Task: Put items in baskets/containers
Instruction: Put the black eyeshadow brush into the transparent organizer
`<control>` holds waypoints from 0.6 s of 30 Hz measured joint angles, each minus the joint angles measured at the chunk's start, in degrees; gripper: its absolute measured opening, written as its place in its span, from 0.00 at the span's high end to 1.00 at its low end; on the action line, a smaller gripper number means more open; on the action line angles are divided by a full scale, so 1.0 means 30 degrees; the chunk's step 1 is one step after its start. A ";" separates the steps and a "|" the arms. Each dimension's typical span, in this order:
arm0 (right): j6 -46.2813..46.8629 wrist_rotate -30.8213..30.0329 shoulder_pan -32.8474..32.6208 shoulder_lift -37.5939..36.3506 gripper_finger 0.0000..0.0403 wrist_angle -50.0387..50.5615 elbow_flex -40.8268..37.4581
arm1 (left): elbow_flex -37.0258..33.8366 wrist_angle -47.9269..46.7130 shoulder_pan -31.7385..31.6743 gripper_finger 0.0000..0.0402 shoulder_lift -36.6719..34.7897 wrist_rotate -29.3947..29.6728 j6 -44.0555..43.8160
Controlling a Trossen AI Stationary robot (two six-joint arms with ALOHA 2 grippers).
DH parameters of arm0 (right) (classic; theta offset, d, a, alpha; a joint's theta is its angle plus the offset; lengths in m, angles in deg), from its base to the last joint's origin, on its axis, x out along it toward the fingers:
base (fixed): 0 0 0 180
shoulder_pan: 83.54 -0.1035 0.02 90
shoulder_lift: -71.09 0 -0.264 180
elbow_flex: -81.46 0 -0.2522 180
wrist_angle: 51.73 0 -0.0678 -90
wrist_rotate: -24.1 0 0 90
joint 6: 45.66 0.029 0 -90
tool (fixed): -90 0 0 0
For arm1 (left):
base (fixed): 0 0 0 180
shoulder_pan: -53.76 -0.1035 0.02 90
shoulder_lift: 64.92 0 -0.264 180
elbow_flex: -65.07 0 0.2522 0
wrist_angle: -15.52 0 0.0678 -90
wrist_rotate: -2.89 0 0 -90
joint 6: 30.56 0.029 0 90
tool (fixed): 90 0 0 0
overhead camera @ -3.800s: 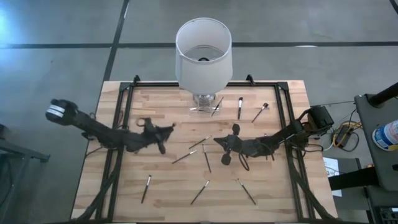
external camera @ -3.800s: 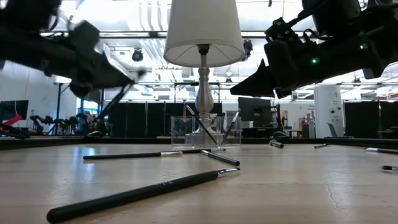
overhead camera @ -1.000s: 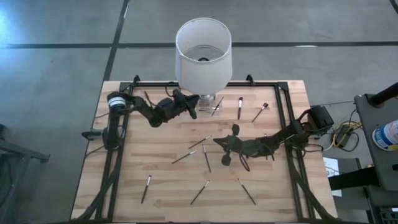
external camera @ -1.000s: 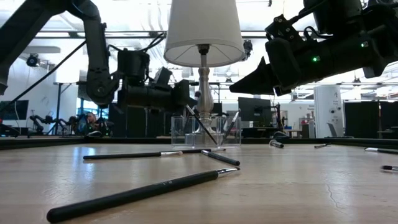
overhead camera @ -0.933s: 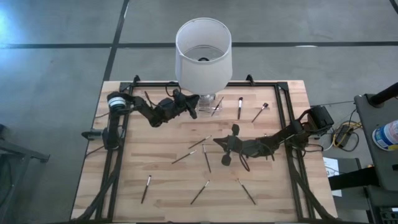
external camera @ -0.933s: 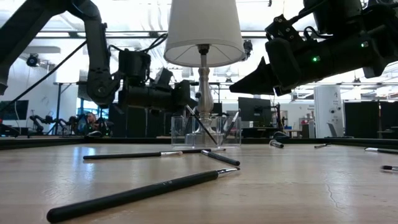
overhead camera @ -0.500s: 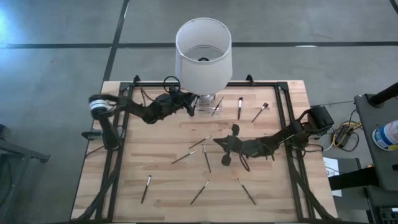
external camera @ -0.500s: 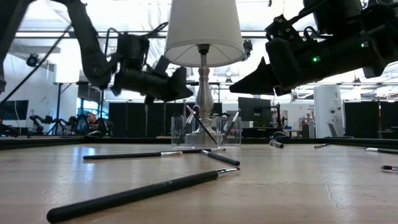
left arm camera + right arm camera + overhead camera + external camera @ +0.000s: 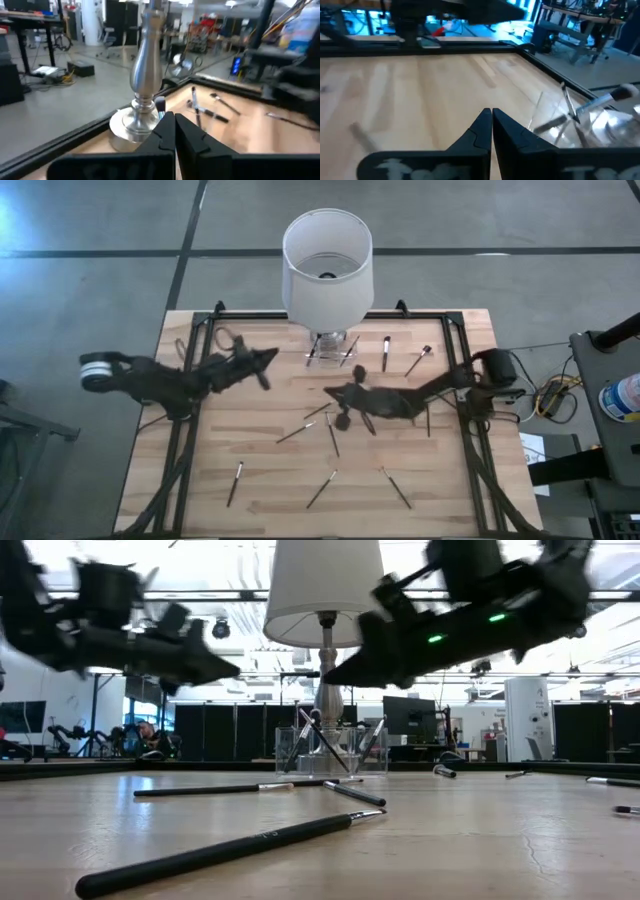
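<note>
I see the left gripper (image 9: pixel 268 356) above the wooden table (image 9: pixel 270 470), left of the lamp base, its jaws pressed fully together with nothing between them. The left wrist view confirms the two fingers meeting at a point, with the silvery lamp stem (image 9: pixel 145 75) just beyond them.

The right gripper (image 9: pixel 330 392) hangs over the middle of the table, jaws likewise shut and empty; its wrist view shows the fingertips touching above bare wood.

The clear holder (image 9: pixel 330 750) stands at the table's far edge, just in front of the lamp stem and under the white lampshade (image 9: pixel 327 260). In the low view I count at least two brushes (image 9: pixel 322 740) leaning crossed inside it.

The remaining brushes lie loose on the table. From above, two (image 9: pixel 386 352) lie to the right of the holder, near the far edge. Three (image 9: pixel 297 431) lie near the centre, close beneath the right gripper. Three more (image 9: pixel 234 482) lie well apart along the near side. In the low view the nearest brush (image 9: pixel 225 852) lies flat on the wood, its pale tip pointing toward the holder
</note>
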 joint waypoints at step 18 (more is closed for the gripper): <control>0.0697 -0.4118 0.3428 0.5350 0.98 0.8750 0.9458 | -0.1976 -0.2912 0.1479 1.00 -0.4121 -0.1826 0.0432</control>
